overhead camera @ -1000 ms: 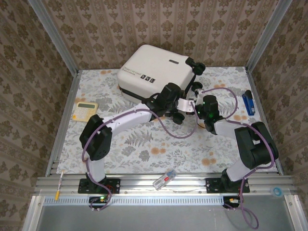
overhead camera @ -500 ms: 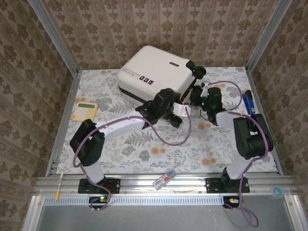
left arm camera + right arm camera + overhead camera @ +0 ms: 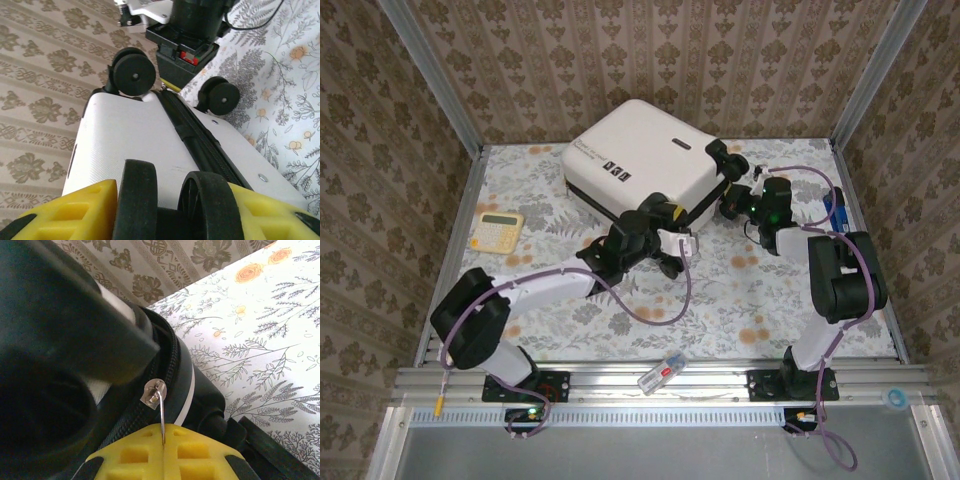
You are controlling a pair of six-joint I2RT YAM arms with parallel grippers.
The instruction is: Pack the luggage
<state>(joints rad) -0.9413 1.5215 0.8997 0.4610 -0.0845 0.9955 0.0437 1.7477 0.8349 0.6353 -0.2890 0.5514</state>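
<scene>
Furthest left of the luggage (image 3: 635,150), I see a yellow calculator (image 3: 496,229) lying well apart from it on the floral tablecloth (image 3: 620,310). The luggage itself, a white hard-shell suitcase, sits at the far middle of the table near the wallpapered back wall, its halves together. At its near right corner my left gripper (image 3: 670,240) is half-closed around a black twin caster (image 3: 137,200), a yellow pad on each side of it. At the luggage's right end, by the other casters, my right gripper (image 3: 738,200) has its fingers (image 3: 135,455) pinched tight on the metal zipper pull (image 3: 162,415). Further right of the luggage lies a blue stapler (image 3: 836,213).
</scene>
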